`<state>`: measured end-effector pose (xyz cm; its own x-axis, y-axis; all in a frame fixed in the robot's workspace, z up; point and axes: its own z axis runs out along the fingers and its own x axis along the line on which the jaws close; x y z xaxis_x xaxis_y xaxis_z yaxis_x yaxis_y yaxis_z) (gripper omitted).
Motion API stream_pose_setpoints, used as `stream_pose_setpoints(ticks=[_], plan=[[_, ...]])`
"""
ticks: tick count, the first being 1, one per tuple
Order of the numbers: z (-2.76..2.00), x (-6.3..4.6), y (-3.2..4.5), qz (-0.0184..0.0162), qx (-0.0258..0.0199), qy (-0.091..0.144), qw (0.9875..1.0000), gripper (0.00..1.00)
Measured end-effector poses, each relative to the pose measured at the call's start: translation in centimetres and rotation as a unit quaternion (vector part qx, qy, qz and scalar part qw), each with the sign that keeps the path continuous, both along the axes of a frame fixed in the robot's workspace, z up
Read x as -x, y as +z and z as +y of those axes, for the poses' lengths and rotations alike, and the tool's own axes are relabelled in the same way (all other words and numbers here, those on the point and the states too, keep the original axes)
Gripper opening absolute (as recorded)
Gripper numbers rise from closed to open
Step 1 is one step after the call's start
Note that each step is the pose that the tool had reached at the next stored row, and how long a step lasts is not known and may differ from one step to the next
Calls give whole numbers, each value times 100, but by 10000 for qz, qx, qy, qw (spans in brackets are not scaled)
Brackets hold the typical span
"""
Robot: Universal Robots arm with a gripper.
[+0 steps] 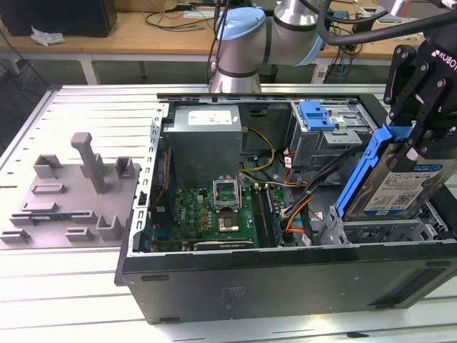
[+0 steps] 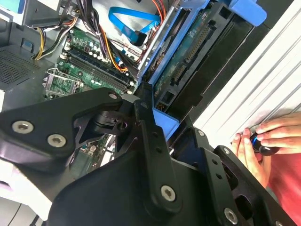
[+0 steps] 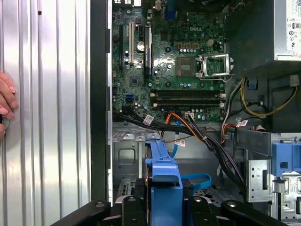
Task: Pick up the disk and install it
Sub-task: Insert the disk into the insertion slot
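Gripping the disk with the gripper, jaws clamped on its blue carrier bracket; holding it tilted just below the fingers, over the drive bay. Judging it rigid, fairly heavy and shock-sensitive; favouring the bracket rails over the label face. Working in tight room: cable bundle just beside, case wall near, open space above.

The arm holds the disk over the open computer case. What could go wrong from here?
1. The disk hangs tilted in the gripper; it could catch on the edge of the metal bay below.
2. The cables lie close beside that bay and might get pinched.
3. A person's hand rests on the table beside the case and could be struck.
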<state>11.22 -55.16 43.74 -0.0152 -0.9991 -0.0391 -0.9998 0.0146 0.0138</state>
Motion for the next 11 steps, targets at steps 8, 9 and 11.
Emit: stream_pose_setpoints(ticks=[8,9,11], plan=[[-19,-17,-38,-6,0,0,10000,37],[-22,-19,-41,-6,0,0,10000,37],[-29,-24,-54,-8,0,0,10000,37]])
